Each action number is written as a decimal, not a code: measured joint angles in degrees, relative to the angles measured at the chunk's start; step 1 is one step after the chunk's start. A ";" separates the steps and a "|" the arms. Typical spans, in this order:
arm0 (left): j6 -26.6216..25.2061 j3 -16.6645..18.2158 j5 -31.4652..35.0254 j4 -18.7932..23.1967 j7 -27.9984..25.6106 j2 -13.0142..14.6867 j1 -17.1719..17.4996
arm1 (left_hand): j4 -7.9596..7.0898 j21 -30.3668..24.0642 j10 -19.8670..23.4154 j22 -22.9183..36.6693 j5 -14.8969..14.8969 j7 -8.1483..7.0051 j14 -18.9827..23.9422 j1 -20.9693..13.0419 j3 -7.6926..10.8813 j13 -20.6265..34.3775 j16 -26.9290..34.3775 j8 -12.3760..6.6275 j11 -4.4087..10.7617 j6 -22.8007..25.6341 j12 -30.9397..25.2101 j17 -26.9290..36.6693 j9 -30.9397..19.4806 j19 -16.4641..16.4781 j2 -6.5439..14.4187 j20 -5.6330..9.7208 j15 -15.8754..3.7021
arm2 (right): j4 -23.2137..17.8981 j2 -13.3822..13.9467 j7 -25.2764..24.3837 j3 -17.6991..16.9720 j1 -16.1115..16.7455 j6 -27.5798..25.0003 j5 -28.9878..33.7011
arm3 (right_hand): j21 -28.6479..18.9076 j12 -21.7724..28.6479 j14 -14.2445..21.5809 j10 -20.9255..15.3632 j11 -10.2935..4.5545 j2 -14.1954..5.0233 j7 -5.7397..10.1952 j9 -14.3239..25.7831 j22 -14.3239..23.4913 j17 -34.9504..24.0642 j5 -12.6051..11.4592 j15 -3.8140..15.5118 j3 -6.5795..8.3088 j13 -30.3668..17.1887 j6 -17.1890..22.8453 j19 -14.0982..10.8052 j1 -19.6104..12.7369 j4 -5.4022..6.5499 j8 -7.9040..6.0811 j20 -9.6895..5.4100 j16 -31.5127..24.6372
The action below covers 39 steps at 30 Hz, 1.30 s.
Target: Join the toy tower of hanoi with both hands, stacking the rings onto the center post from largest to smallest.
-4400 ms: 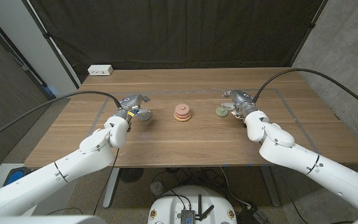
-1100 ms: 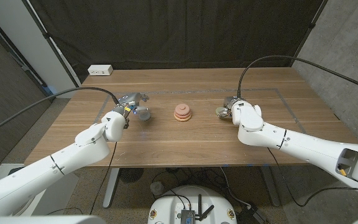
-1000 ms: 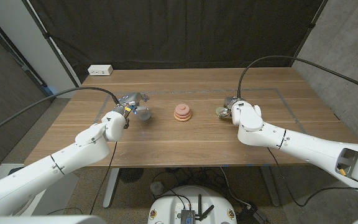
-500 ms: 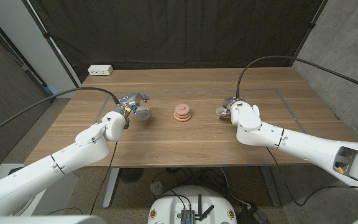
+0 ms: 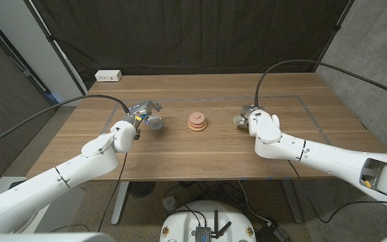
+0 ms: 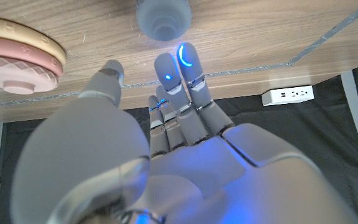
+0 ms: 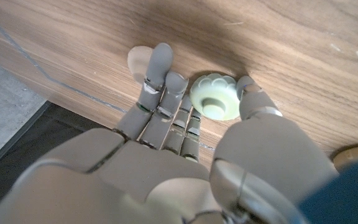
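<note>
Your right hand (image 7: 185, 155) has its fingers spread around the small green ring (image 7: 214, 97), thumb on one side and fingers on the other, not yet closed on it; pinch it by the scalloped rim and lift straight up before carrying it left toward the stack. Your left hand (image 6: 166, 143) holds still above the grey-blue ring (image 6: 162, 17), fingertips just short of it and grasping nothing. Both rings lie on the wooden table (image 5: 180, 154), one to each side of the pink stack (image 5: 197, 122) at the centre. Settle which ring is larger before moving, since the bigger goes on first; I cannot tell from here. The rings look like soft, matte silicone, round with a raised hub, so they should grip well but may flex under a hard squeeze
</note>
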<state>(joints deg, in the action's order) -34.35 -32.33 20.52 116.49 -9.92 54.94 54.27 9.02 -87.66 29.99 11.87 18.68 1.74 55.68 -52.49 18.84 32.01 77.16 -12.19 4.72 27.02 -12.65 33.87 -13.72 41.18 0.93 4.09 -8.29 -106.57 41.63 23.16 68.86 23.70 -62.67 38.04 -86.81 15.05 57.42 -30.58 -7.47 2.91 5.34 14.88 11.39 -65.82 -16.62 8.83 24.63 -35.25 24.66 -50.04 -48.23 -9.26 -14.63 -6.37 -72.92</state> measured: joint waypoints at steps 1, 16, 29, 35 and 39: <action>0.02 0.00 -0.02 0.00 0.00 0.00 0.00 | 0.00 0.00 0.12 0.00 0.00 0.00 0.00 0.00 0.00 0.00 0.00 0.00 -0.11 0.00 0.00 0.00 0.00 0.00 0.00 0.00 0.00 | 0.00 0.00 0.00 0.02 0.00 0.00 0.00 | -0.15 0.41 0.51 -0.54 0.06 -0.18 0.11 -0.01 0.15 -0.47 0.01 0.11 0.00 -0.19 0.45 -0.40 -0.18 0.00 -0.11 -0.17 -0.34; -0.23 0.51 -0.60 0.65 -0.60 0.28 0.78 | 0.08 0.00 0.63 0.27 0.40 0.02 0.11 0.45 0.86 -0.01 0.00 0.00 -0.18 0.61 0.00 0.21 0.01 0.01 0.45 -0.01 0.11 | 0.02 0.29 -2.58 -1.04 1.75 0.94 -0.56 | -1.14 2.49 5.76 -5.29 2.45 -0.40 -0.73 0.60 0.87 -4.36 -1.15 2.73 1.25 -3.06 5.17 -4.68 -0.35 0.40 -3.68 -1.43 -4.73; -0.49 1.42 -0.93 1.70 -1.45 0.94 1.85 | 0.15 0.00 1.67 0.53 0.61 0.03 0.57 0.45 1.27 0.22 0.00 0.00 0.23 1.21 -0.37 0.27 -0.28 0.71 0.45 0.11 -0.05 | -1.63 1.54 -5.83 -3.79 3.82 4.56 -1.36 | -1.56 2.67 8.03 -6.31 3.48 -1.01 -3.00 0.60 1.44 -4.63 -2.67 3.77 2.35 -4.72 7.42 -6.61 0.26 -0.39 -4.12 -2.12 -7.38; -0.42 1.58 -0.91 1.82 -1.89 1.01 2.01 | 0.31 0.00 1.74 0.80 0.83 -0.23 0.93 0.45 1.73 0.27 0.21 0.00 0.30 1.47 -0.37 0.54 -0.28 0.85 0.45 0.25 -0.30 | -2.56 2.08 -5.74 -4.72 4.42 5.27 -1.44 | -1.56 2.67 8.64 -6.62 3.78 -1.01 -3.08 0.58 1.56 -4.63 -3.12 3.75 2.73 -5.11 7.50 -7.03 0.26 -0.77 -4.55 -2.53 -7.91; -0.31 1.59 -0.82 1.82 -1.99 1.01 2.01 | 0.31 0.00 1.74 0.80 0.83 -0.02 0.93 0.45 1.72 0.27 0.40 0.00 0.29 1.68 -0.37 0.40 -0.28 1.03 0.45 0.42 -0.30 | -3.27 2.41 -5.69 -5.60 4.89 5.76 -1.34 | -1.56 2.66 8.75 -7.13 4.29 -1.01 -3.39 0.50 1.57 -4.63 -3.14 3.64 2.90 -5.24 7.81 -7.04 0.26 -0.93 -4.55 -2.51 -8.47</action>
<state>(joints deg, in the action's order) -34.66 -30.73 19.70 118.30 -11.92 55.95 56.28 9.33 -87.66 31.73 12.68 19.52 1.72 56.61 -52.04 20.56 32.28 77.56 -12.19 5.01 28.69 -13.02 34.26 -14.00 42.20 1.38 4.51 -8.60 -109.83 44.04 17.46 63.25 28.59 -56.91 36.70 -88.37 17.71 66.17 -37.71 -3.18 1.90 1.94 15.38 12.97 -70.45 -19.77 12.47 27.53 -40.49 32.47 -57.08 -47.97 -10.20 -19.18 -8.88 -81.39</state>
